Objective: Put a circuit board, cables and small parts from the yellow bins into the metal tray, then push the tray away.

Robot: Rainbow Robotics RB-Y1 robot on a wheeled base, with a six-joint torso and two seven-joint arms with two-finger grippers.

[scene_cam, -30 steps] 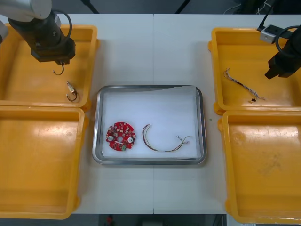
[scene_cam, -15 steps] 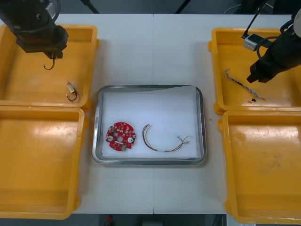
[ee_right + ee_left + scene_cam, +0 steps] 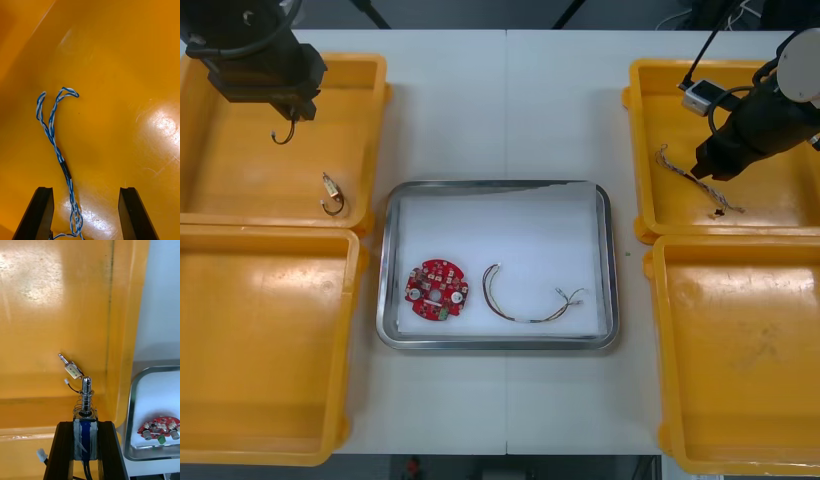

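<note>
The left claw (image 3: 288, 108) hangs over the upper-left yellow bin (image 3: 220, 190) at the upper left of the frame. Its fingers are closed on a small metal part (image 3: 86, 416) that has a spring, a blue-wrapped body and a thin wire curling below it. A second small metal part (image 3: 332, 195) lies on that bin's floor near its lower right corner, apart from the claw.

The right claw (image 3: 708, 165) is over the upper-right yellow bin (image 3: 780, 215), spread wide and holding nothing. The twisted blue and white cable (image 3: 56, 148) lies on the bin floor, running between the two fingers (image 3: 43, 210).

At the middle of the bench (image 3: 500, 100), the metal tray (image 3: 386, 270), white inside, holds a round red circuit board (image 3: 436, 291) at its lower left. A thin dark cable (image 3: 525, 305) lies just right of the board.
</note>
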